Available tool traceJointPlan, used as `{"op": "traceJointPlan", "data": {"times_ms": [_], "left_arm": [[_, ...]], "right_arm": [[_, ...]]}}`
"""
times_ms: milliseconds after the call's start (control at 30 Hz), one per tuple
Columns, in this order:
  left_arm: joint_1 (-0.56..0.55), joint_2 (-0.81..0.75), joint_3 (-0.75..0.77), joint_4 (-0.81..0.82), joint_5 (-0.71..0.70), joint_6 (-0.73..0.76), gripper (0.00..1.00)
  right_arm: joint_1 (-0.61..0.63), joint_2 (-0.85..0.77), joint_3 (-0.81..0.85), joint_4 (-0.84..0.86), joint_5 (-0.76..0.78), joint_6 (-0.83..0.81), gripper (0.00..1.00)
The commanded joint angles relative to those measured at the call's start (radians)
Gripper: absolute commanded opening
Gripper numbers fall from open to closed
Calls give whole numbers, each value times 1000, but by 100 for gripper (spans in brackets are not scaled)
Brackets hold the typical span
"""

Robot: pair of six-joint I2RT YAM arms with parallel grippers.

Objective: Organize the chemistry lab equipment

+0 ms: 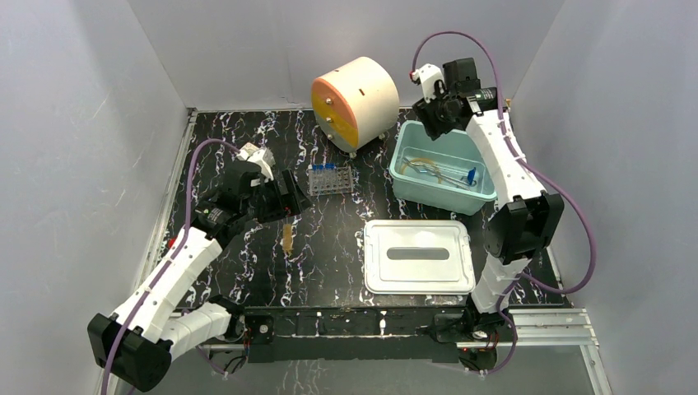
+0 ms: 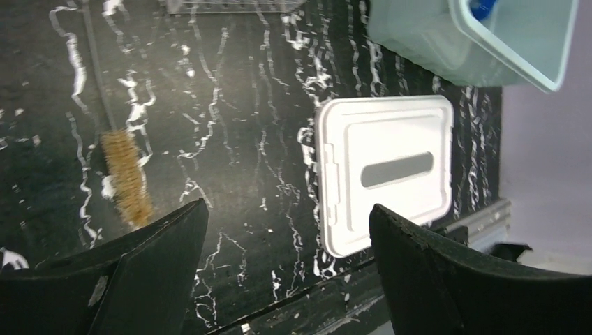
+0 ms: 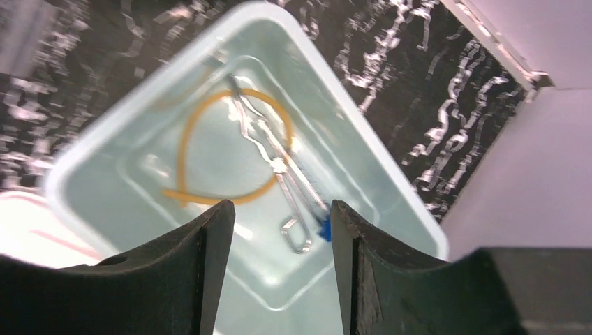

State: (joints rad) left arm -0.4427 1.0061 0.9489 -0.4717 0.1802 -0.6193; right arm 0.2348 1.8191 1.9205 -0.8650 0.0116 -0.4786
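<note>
Right gripper [image 3: 279, 207] open over the teal plastic tub [image 3: 363, 150]; left gripper [image 2: 287, 209] open beside a short tan bristly brush [image 2: 127, 181].
The right jaws stand apart and empty above a tan rubber tubing coil [image 3: 185, 139], metal tongs [image 3: 279, 164] and a blurred blue piece [image 3: 323, 230], perhaps a cap, all in the tub. The left jaws are spread wide with nothing between them, near the brush on the black marbled table [image 2: 230, 105].

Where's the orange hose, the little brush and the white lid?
orange hose [image 3: 182, 143], right wrist view, left curve of its loop.
little brush [image 2: 128, 178], left wrist view, middle of its tan bristles.
white lid [image 1: 418, 276], top view, flat part below its grey slot.
</note>
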Motion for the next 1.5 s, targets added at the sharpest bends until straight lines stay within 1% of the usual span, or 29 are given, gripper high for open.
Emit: {"op": "traceJointPlan", "data": {"times_ms": [0, 67, 133, 167, 233, 300, 400, 500, 600, 700, 800, 900, 967, 1000, 1067, 1167, 1233, 1333, 1467], "left_arm": [[-2, 8, 1, -91, -148, -44, 83], [-3, 30, 4, -111, -200, -54, 78], [-3, 57, 12, -125, -221, -44, 71], [-2, 70, 15, -133, -233, -41, 69], [-2, 95, 15, -147, -255, -39, 68], [3, 118, 10, -150, -270, -36, 68], [26, 171, 8, -142, -260, -32, 69], [81, 224, 7, -127, -207, -40, 69], [134, 276, -4, -80, -135, -44, 69], [172, 348, 7, -35, -122, -34, 69], [196, 444, 37, -13, -117, -18, 67], [206, 537, 60, 12, -120, -3, 64], [211, 583, 70, 28, -114, 11, 62], [211, 601, 77, 32, -113, 19, 59], [211, 639, 92, 34, -107, 37, 56], [211, 695, 125, 15, -142, 57, 48], [211, 724, 157, -9, -165, 58, 44], [210, 742, 170, -12, -152, 62, 40], [208, 777, 186, -20, -119, 83, 33]], "right_arm": [[38, -41, 76, -83, -87, 211, 62], [50, -48, 76, -88, -105, 266, 59], [75, -49, 84, -112, -58, 317, 55], [82, -54, 82, -135, -58, 337, 53], [90, -85, 48, -125, -98, 400, 50], [104, -134, -17, -79, -172, 463, 50], [144, -232, -148, 34, -306, 545, 51], [167, -351, -305, 203, -462, 645, 56], [177, -461, -476, 409, -568, 773, 58], [199, -518, -615, 562, -655, 851, 57], [227, -539, -661, 595, -647, 872, 55], [246, -526, -641, 541, -654, 848, 49], [260, -520, -630, 509, -621, 845, 47], [263, -522, -635, 509, -604, 853, 46], [264, -535, -656, 531, -610, 862, 48], [264, -571, -716, 607, -579, 906, 50], [263, -580, -746, 649, -601, 906, 51], [263, -568, -754, 661, -627, 920, 50], [264, -556, -755, 648, -614, 926, 50]]}}
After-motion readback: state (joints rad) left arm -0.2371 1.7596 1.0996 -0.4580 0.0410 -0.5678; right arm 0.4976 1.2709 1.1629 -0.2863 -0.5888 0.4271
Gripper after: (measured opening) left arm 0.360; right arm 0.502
